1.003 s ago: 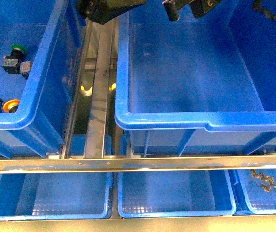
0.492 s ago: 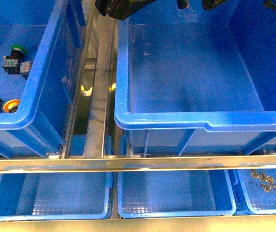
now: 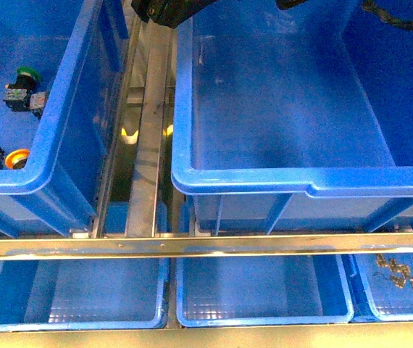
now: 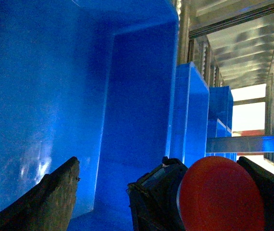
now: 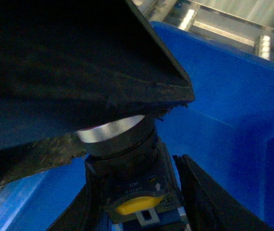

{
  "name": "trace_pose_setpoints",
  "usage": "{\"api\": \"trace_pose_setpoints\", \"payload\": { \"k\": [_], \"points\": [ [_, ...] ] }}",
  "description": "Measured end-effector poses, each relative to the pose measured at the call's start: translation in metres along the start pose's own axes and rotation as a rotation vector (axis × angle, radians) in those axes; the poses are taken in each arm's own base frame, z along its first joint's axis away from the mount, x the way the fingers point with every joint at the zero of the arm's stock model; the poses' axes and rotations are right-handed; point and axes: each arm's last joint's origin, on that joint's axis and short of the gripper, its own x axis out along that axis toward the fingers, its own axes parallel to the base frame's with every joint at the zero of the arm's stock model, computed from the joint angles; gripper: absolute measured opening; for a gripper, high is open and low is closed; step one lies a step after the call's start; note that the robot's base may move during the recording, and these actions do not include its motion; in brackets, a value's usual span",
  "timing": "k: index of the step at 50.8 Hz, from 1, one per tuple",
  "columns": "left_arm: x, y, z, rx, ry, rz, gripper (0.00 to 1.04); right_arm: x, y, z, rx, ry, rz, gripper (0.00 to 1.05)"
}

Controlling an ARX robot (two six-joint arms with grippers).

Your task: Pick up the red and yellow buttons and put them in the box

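Wrist views: left end effector (image 4: 161,197) clamps the red button (image 4: 218,192), right end effector (image 5: 137,163) grips another switch (image 5: 127,159), both above the far end of the box (image 3: 264,179), where releasing near the rim risks a miss

Front looks down; wrists close, sharing box (image 3: 250,179).

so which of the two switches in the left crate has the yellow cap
the yellow-capped switch, lying near the front rim of the left crate, cap turned sideways; the other, the green-capped switch, sits further back.
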Motion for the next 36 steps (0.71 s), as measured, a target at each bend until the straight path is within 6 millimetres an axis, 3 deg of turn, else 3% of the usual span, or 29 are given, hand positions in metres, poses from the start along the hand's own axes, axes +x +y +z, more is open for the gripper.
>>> {"api": "trace_pose_setpoints", "payload": {
  "k": [12, 36],
  "points": [
    [-0.002, 0.005, 0.002, 0.052, -0.002, 0.039, 0.97, 0.001, 0.002, -0.003, -0.018, 0.033, -0.01, 0.33],
    [-0.004, 0.008, 0.007, 0.026, -0.049, 0.008, 0.97, 0.0, 0.006, 0.014, -0.011, 0.007, -0.021, 0.32]
  ]
}}
